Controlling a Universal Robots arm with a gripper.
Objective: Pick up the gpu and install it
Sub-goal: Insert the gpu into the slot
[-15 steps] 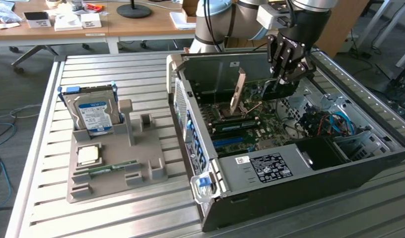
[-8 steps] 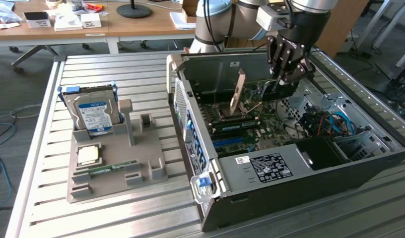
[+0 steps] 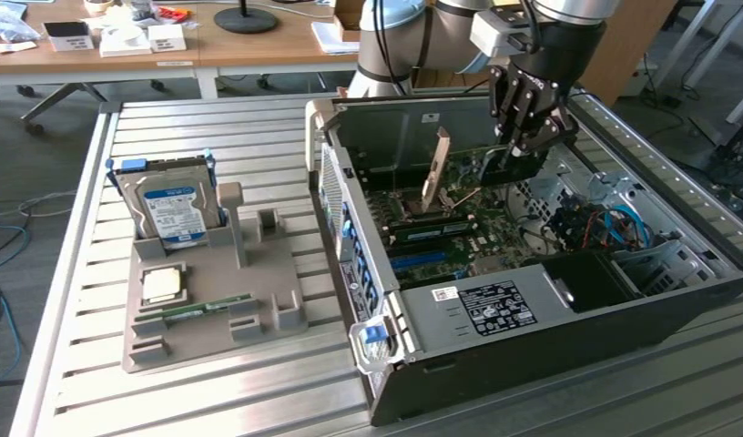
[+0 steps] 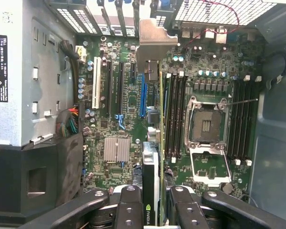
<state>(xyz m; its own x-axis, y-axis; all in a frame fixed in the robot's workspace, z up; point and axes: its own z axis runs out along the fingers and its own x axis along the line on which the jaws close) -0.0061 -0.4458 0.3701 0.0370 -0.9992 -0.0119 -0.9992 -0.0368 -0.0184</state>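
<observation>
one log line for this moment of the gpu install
gripper: shut on gpu | gpu pose: edge-on over motherboard | place: inside open case | slot: not yet seated

I'm seeing the card point(image 4: 151, 181) showing a black face, green edge and silver bracket; at nine o'clock in the exterior view, the drive point(image 3: 171, 211) is wearing a blue-white label.

Workshop with wooden desks point(image 3: 250, 50) and grey floor point(image 3: 44, 155).
Beyond the gripper point(image 3: 524, 146) the desks carry white boxes point(image 3: 128, 38); below it spreads a slatted metal table point(image 3: 201, 127); well apart from it, cables point(image 3: 7, 228) trail over the floor.
</observation>
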